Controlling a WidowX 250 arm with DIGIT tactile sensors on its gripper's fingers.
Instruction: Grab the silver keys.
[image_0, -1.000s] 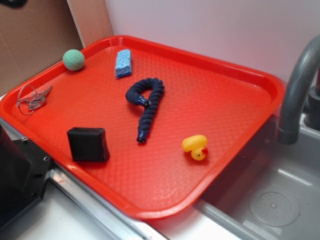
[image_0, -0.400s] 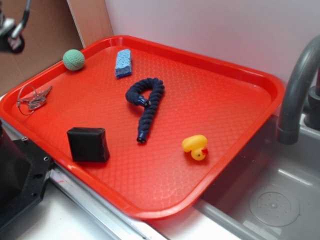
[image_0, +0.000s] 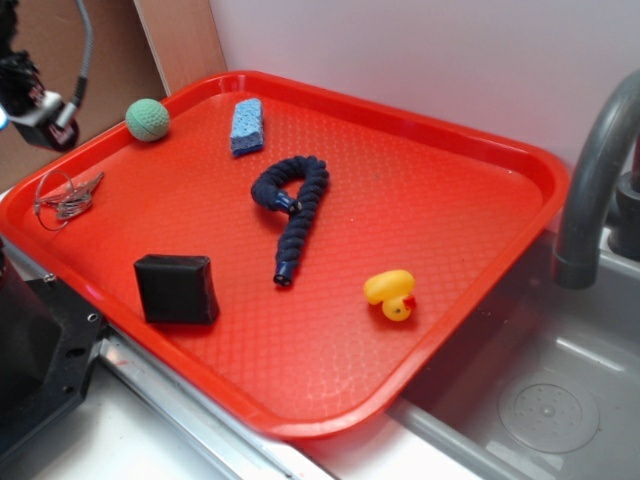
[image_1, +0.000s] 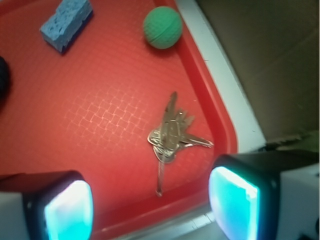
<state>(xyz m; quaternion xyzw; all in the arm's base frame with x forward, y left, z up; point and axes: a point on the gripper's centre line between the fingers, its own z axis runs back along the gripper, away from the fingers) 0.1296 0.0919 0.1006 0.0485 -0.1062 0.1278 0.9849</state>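
The tray (image_0: 480, 150) is glossy red plastic with a fine embossed lattice. The silver keys (image_1: 172, 132) are flat, dull-shining metal on thin wire. The ball (image_0: 147, 119) looks matt and dimpled, the sponge (image_0: 246, 126) porous, the rope (image_0: 293, 205) braided cloth, the duck (image_0: 390, 294) smooth rubber. The fingers (image_1: 232, 202) carry glossy translucent pads.

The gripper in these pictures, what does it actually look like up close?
The gripper has two chunky fingers with black edges, pale grey outer bodies and rounded pads glowing turquoise. In the exterior view it shows as a black-and-white block at the frame's edge, with a grey cable curving up from it.
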